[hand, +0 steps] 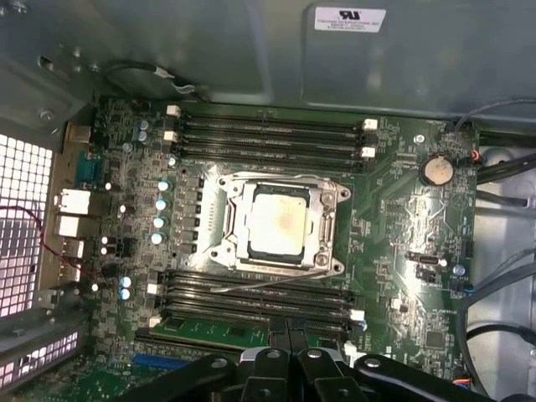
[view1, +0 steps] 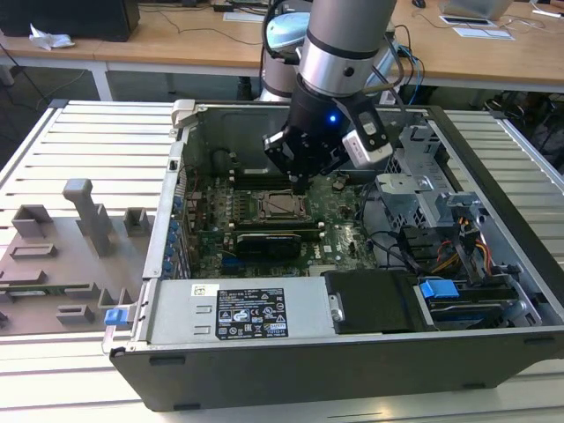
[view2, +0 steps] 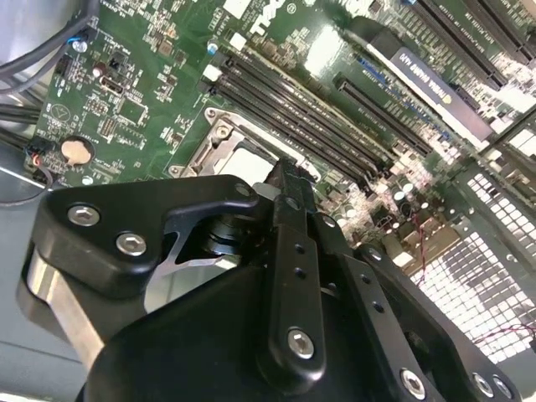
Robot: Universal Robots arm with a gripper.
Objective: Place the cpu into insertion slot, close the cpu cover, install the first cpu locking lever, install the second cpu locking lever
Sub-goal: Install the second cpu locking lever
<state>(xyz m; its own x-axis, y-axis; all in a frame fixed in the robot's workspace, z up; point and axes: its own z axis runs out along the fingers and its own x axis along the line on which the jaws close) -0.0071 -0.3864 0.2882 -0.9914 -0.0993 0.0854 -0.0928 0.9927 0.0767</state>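
- Wooden desks [view1: 176, 44] run across the back of the room, and in front of them a ribbed, pale metal table [view1: 97, 150] carries an open computer case [view1: 291, 370] lying on its side.
- Down inside that case hangs the gripper [view1: 300, 181], its black fingers [hand: 289, 331] pressed together with nothing between them (the first wrist view shows the two tips meeting over the memory slots).
- Just beside the fingertips, in the middle of the green motherboard [hand: 402, 218], sits the cpu [hand: 275, 222], its dull tan top lying flat in the socket.
- Around it lies the cpu cover [hand: 339, 201], a silvery frame folded down flat, with the chip showing through its window.
- A thin metal lever [hand: 251, 285] runs along the socket edge nearest the gripper; whether it is latched I cannot tell.
- Black memory slots [hand: 268, 134] line the board on both sides of the socket, and a round coin battery [hand: 436, 170] sits near one corner.
- Further out, on the exterior view's right, blue clips [view1: 438, 289] and coloured cables [view1: 467, 251] fill the drive bays.
- On the exterior view's left, a grey moulded fixture tray [view1: 62, 256] rests on the table.
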